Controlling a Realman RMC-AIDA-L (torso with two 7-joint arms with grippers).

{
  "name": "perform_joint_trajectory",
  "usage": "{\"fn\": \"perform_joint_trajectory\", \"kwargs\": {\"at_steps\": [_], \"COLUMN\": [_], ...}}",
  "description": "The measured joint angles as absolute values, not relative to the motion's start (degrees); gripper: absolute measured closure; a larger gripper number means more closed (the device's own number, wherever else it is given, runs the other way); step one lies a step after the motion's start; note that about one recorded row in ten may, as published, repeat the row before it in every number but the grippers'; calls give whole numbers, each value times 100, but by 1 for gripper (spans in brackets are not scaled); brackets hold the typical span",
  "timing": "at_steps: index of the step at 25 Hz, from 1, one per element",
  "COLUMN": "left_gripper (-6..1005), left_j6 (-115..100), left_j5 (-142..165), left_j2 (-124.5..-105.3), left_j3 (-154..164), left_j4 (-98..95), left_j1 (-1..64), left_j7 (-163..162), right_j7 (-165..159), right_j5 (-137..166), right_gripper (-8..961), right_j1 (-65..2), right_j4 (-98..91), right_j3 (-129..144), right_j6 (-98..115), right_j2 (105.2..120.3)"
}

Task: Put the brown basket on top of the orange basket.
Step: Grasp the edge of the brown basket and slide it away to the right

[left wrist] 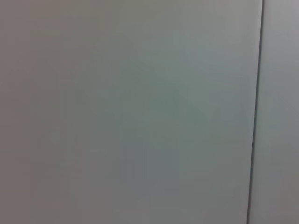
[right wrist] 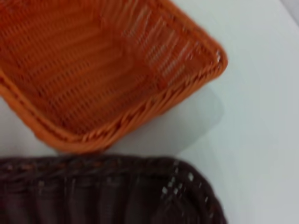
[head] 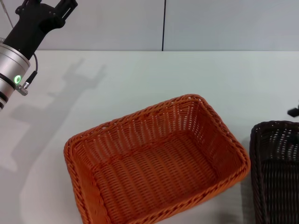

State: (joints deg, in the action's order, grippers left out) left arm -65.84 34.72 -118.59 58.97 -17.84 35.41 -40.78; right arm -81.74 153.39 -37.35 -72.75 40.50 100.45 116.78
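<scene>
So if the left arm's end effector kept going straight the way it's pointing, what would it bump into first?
Probably the pale wall. The left end effector is raised at the far left and points up and away from the table, and its wrist view shows only that wall. Neither basket lies in its path, though depth is unclear.

The left arm (head: 13, 70) was a silver metal cylinder with a glowing green ring light and a thin black cable, ending in a matte black tool (head: 46, 11).

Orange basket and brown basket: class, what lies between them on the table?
Nothing: only a bare strip of white table separates the orange basket from the brown basket. The right wrist view shows it best; the head view agrees.
</scene>
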Motion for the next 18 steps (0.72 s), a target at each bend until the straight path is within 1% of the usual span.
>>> {"fn": "perform_joint_trajectory", "kwargs": {"at_steps": [7, 12, 15, 17, 18], "left_gripper": [196, 197, 197, 197, 197], "left_j6": [-6564, -6557, -6556, -6556, -6556], "left_j5": [3466, 3464, 3463, 3462, 3462], "left_j2": [-11856, -11856, -11856, -11856, -11856], "left_j3": [5897, 5926, 5948, 5950, 5950], "left_j4": [-1784, -1778, -1754, -1723, -1723], "left_j1": [3554, 3569, 3576, 3577, 3577], "left_j7": [-4078, -4078, -4078, -4078, -4078], "right_j7": [-8168, -8082, -7877, -7832, -7832], "right_j5": [15705, 15690, 15571, 15494, 15494], "right_gripper": [289, 308, 319, 326, 368], "right_j1": [-3671, -3602, -3561, -3555, -3555], "right_j4": [-6818, -6658, -6591, -6550, -6550], "right_j3": [3988, 4022, 3982, 3975, 3975], "right_j6": [9698, 9511, 9388, 9384, 9384], "right_j2": [11626, 11631, 11663, 11649, 11649]}}
